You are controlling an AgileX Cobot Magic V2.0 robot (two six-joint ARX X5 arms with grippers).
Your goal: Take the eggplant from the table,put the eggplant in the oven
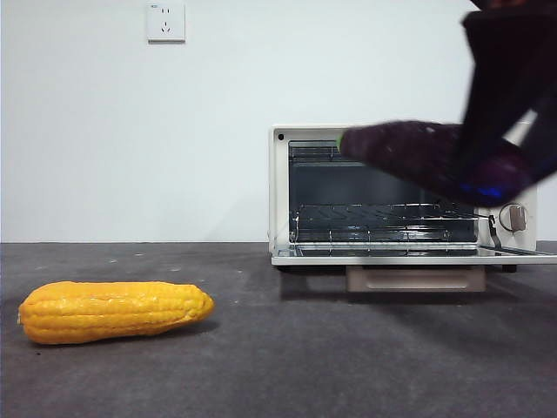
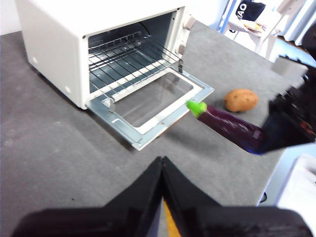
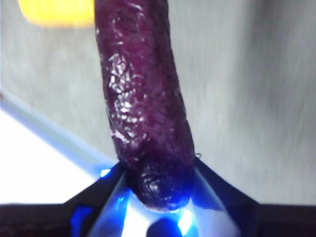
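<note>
**Purple eggplant aloft in front of the open oven**

Dark purple and glossy, the eggplant (image 1: 409,152) hangs in the air, clamped at its blunt end by the right gripper (image 1: 492,170). The right wrist view shows it plainly: both black jaws press against the sides of the eggplant (image 3: 143,98), which runs straight out ahead of the claw. Its small green stem tip points away from the claw, toward the oven (image 1: 280,187).

And the oven is wide open! The door (image 2: 148,101) lies flat in front of the cavity, the wire rack (image 2: 126,57) is bare inside. In the left wrist view the eggplant (image 2: 227,126) slants up from the right gripper (image 2: 284,131), its green tip just over the outer edge of the lowered door, clear of the table (image 2: 54,153) below. A brown potato (image 2: 241,99) lies on the table just beyond the eggplant, near the claw.

Well away from the claw, past the eggplant's tip, the yellow corn cob (image 1: 113,311) lies on the table.

The left gripper (image 2: 162,165) hangs back from the oven door, its two jaws pressed together with nothing between them.
</note>
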